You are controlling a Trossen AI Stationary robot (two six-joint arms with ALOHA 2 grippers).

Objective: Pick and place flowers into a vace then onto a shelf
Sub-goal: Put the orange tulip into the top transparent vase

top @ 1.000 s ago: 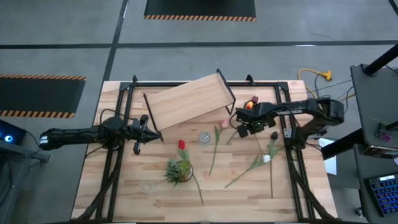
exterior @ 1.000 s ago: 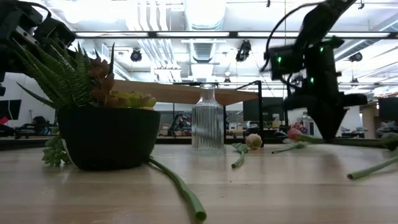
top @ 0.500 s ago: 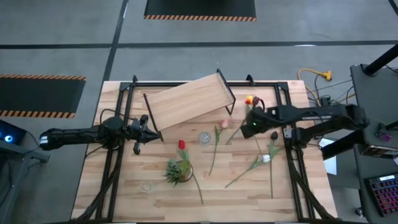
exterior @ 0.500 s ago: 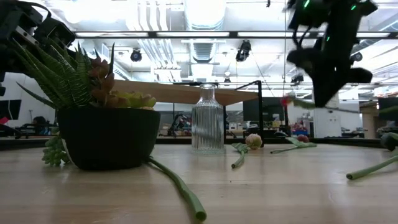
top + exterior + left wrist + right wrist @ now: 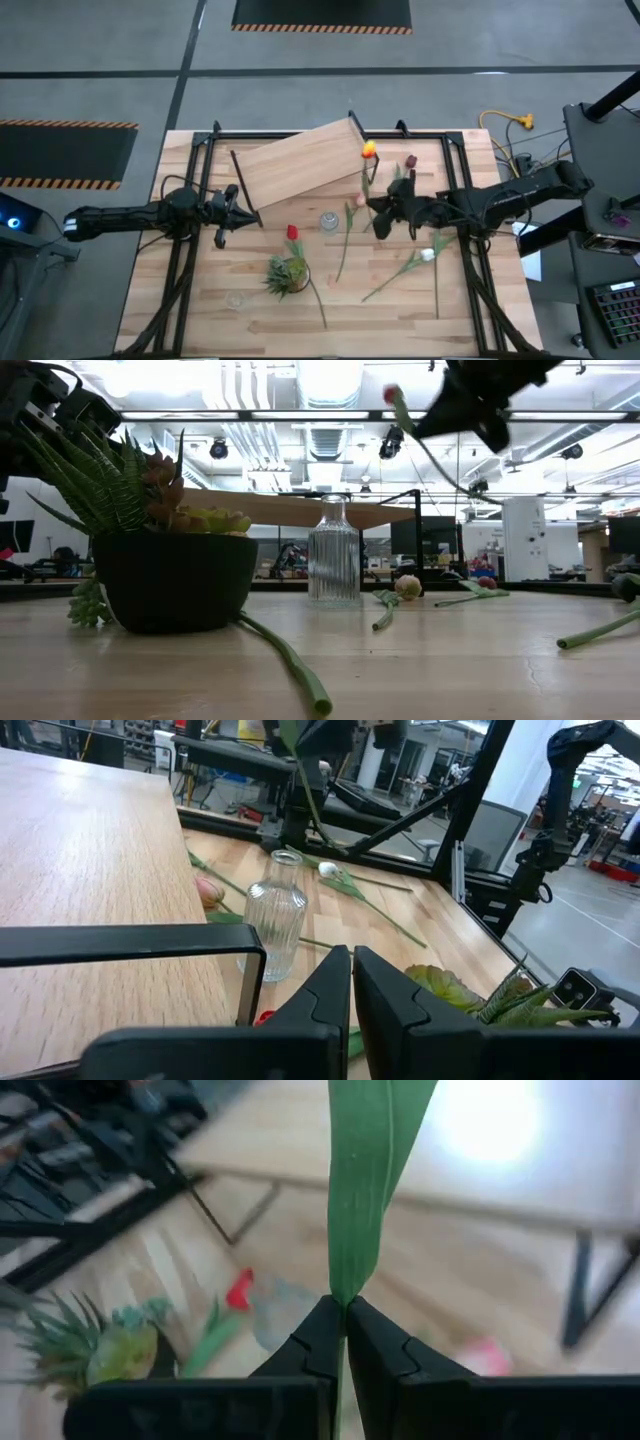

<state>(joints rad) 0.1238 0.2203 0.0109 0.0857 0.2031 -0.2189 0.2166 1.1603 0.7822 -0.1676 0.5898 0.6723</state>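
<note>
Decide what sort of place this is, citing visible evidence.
Probably an industrial robotics lab or workshop: hazard-striped floor mats beside the table, ceiling ducts and strip lights overhead, and workstations beyond.

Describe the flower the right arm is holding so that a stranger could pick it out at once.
Start at the shelf, the light board lying askew at the table's far side. Just off its right end, the right gripper is shut on a stem, holding it above the table. That flower has an orange-yellow head over the shelf's corner; the other flowers lie flat on the wood.
</note>
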